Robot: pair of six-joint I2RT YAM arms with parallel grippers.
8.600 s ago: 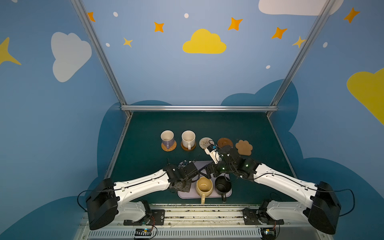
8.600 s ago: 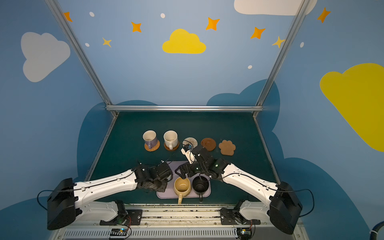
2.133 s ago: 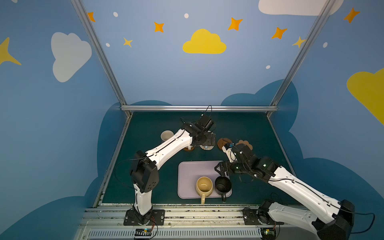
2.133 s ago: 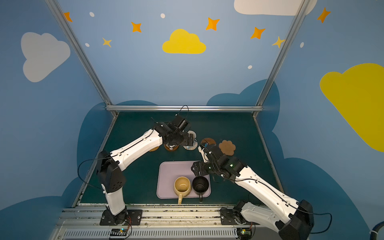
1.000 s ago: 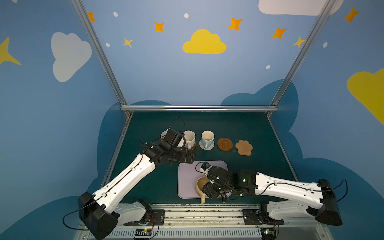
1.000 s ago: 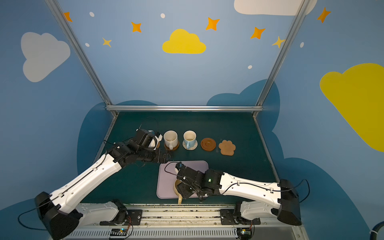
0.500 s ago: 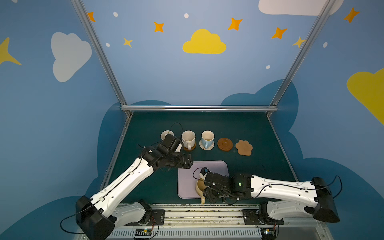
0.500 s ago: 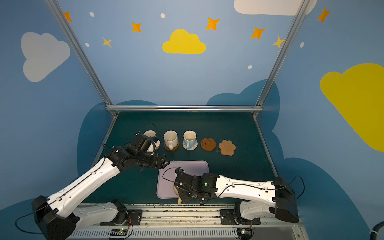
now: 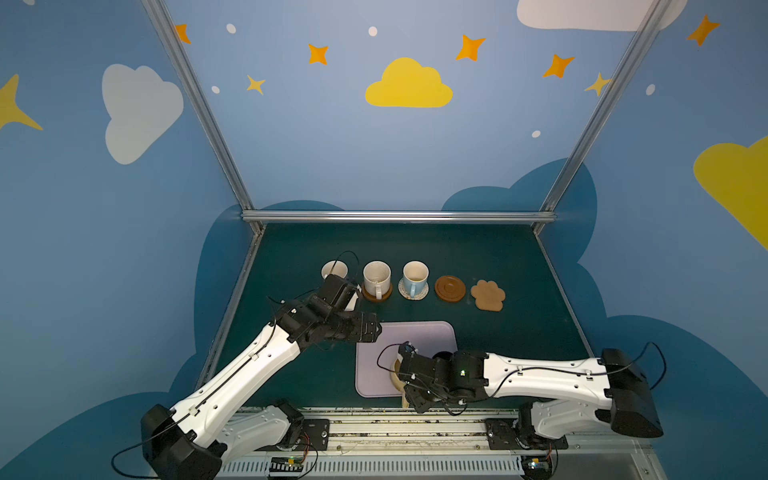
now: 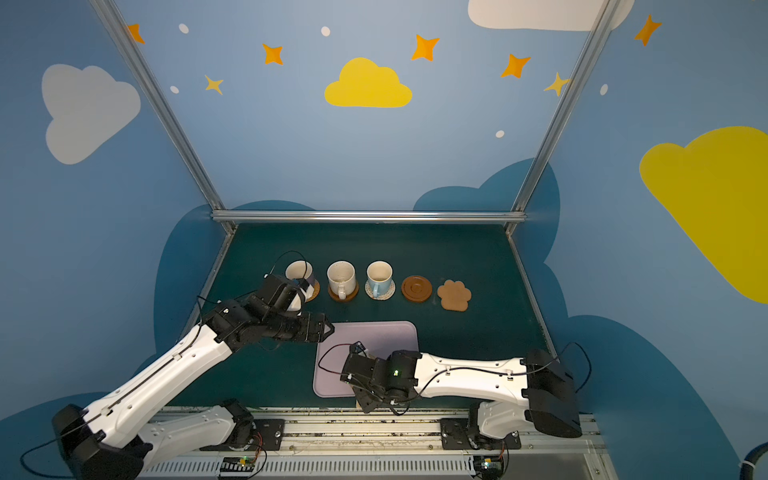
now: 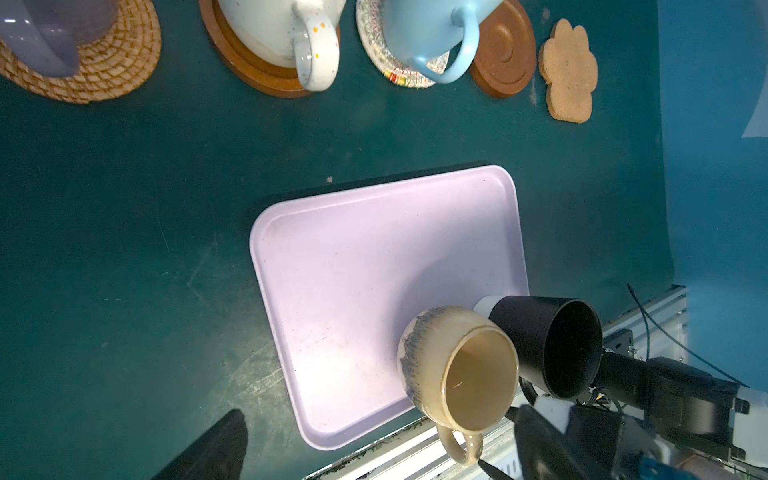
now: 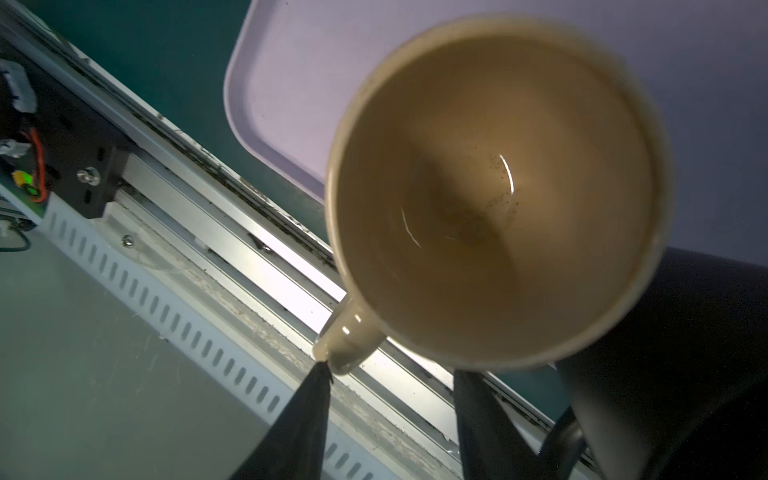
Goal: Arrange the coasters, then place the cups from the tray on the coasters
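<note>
The right arm [image 9: 540, 374] hides most of the yellow mug [image 11: 461, 374] and black mug [image 11: 552, 345] in both top views; the left wrist view shows them at the near edge of the tray [image 11: 353, 270]. The left gripper [image 9: 371, 330] hangs wide open and empty at its far left corner. The right gripper [image 12: 395, 371], half open, is just short of the yellow mug's handle [image 12: 349, 345], which overhangs that edge.

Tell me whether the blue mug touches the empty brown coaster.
Apart. In both top views the blue mug stands on its whitish coaster, and green table shows between it and the empty brown coaster.
</note>
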